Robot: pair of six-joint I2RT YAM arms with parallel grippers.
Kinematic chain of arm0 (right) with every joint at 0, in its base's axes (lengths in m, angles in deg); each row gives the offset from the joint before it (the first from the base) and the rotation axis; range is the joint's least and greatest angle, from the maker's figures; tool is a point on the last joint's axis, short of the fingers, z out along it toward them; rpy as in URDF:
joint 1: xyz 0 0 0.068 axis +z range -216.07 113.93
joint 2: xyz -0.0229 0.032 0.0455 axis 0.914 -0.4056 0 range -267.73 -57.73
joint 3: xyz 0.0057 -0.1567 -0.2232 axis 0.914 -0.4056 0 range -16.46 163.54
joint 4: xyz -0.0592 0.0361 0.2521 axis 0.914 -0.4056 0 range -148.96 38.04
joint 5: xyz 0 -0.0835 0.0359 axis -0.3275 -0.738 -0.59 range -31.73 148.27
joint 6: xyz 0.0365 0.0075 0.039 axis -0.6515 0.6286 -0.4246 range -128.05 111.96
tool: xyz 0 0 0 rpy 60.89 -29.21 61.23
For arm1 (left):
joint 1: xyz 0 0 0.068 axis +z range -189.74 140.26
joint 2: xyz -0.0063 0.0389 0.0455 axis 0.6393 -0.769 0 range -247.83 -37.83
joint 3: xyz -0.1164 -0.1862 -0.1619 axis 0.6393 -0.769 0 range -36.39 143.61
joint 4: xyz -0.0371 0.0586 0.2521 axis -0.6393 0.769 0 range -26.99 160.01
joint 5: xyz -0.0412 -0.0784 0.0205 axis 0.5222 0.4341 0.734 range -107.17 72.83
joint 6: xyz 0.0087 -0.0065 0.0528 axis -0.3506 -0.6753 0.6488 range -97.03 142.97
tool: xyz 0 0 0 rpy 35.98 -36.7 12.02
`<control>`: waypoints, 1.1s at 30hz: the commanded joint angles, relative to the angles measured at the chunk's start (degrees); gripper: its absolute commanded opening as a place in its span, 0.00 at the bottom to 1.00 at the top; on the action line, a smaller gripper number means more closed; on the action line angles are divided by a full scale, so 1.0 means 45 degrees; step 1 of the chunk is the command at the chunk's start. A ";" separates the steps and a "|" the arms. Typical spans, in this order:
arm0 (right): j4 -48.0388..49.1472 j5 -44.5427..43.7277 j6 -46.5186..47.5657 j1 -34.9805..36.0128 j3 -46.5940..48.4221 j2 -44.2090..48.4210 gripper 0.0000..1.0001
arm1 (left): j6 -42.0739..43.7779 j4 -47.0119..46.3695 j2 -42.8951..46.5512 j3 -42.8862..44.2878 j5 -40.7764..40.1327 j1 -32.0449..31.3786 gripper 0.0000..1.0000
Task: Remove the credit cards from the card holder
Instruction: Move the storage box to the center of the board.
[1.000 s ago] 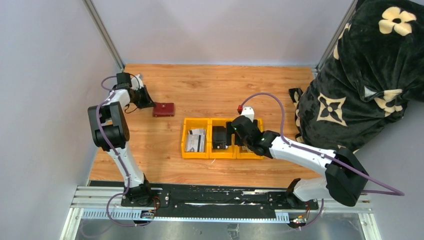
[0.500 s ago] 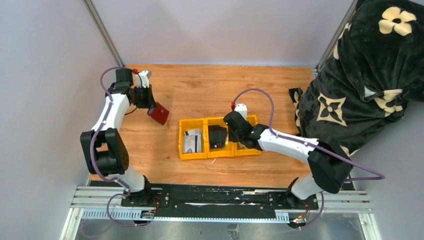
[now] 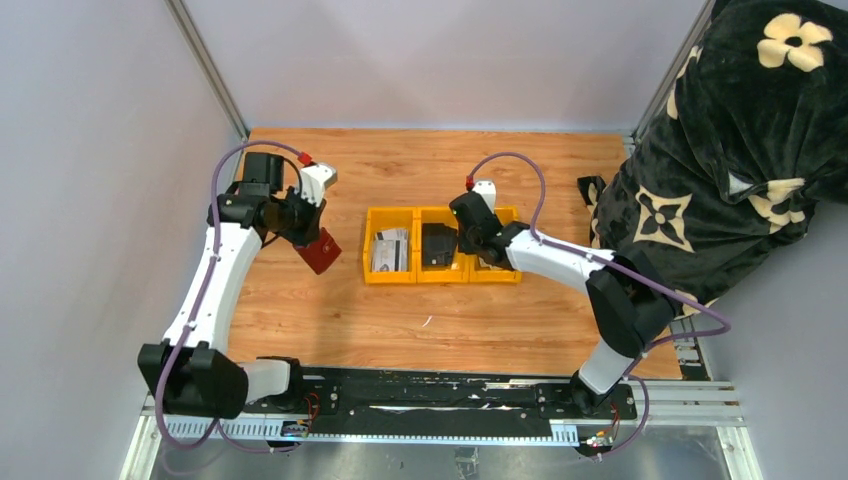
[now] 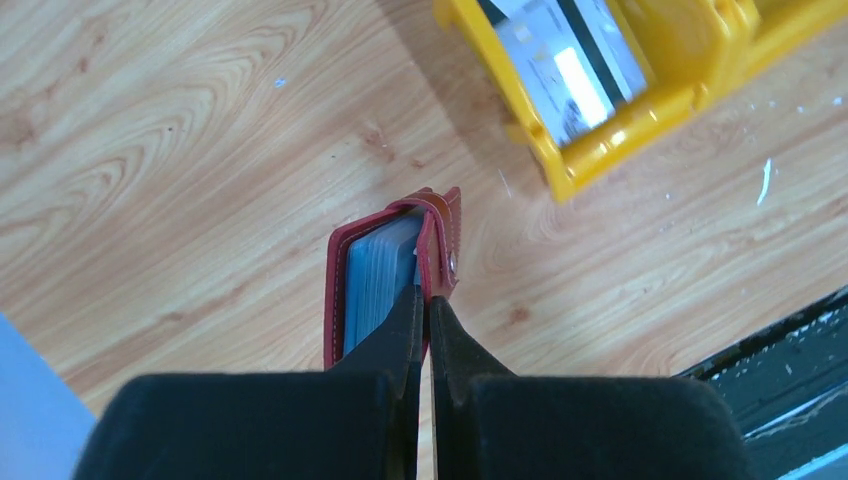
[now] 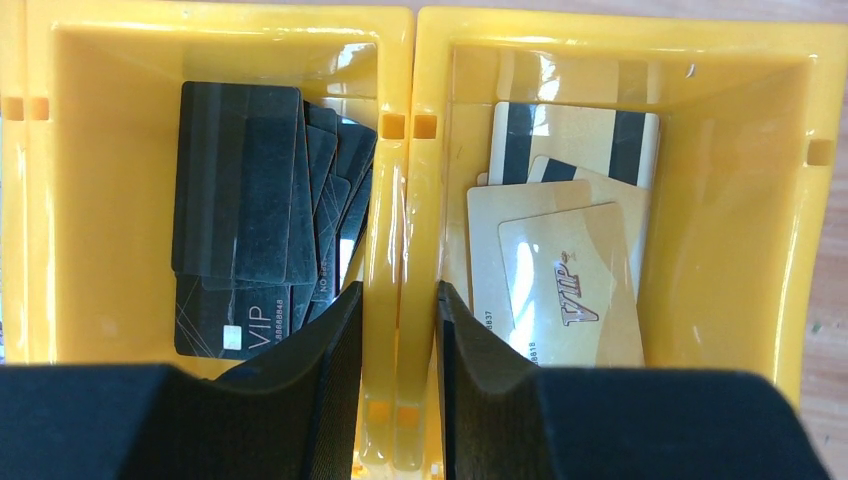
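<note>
Card holder [image 4: 438, 240] pinched in left fingers [image 4: 400, 338] | left wrist alone shows cards [image 4: 378, 280] inside | right fingers [image 5: 335, 352] clamp bin wall [image 5: 398, 215]

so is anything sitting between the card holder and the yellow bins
Nothing visible. The left gripper pinches the card holder, and only a bare strip of table lies between it and the nearest of the yellow bins.

Left gripper [image 4: 427, 298] pinches the card holder [image 4: 443, 235] between nearly closed fingers; right gripper [image 5: 398, 295] straddles, seemingly clamps, the yellow bins' adjoining walls [image 5: 400, 200].
</note>
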 commanded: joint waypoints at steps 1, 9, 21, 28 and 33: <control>0.0858 -0.0535 0.0477 -0.0610 0.1265 -0.0736 0.26 | 0.0894 0.1281 0.0787 -0.0080 -0.0643 -0.0845 0.00; 0.1232 -0.0459 0.1229 -0.1161 0.2761 -0.2006 0.27 | 0.0472 0.1926 0.1462 -0.0567 -0.0736 -0.3422 0.00; 0.1531 0.1086 0.0319 -0.1392 0.2190 0.0069 0.63 | 0.0111 0.2608 0.1666 0.0115 0.0261 -0.5193 0.00; 0.3965 0.5859 0.0469 -0.0607 -0.0553 0.3898 0.84 | -0.0282 0.2724 0.1952 0.0910 0.1040 -0.5270 0.00; 0.7001 1.0065 0.0692 0.0986 -0.2662 0.5360 0.86 | -0.0619 0.3498 0.1999 0.2248 0.1900 -0.5341 0.00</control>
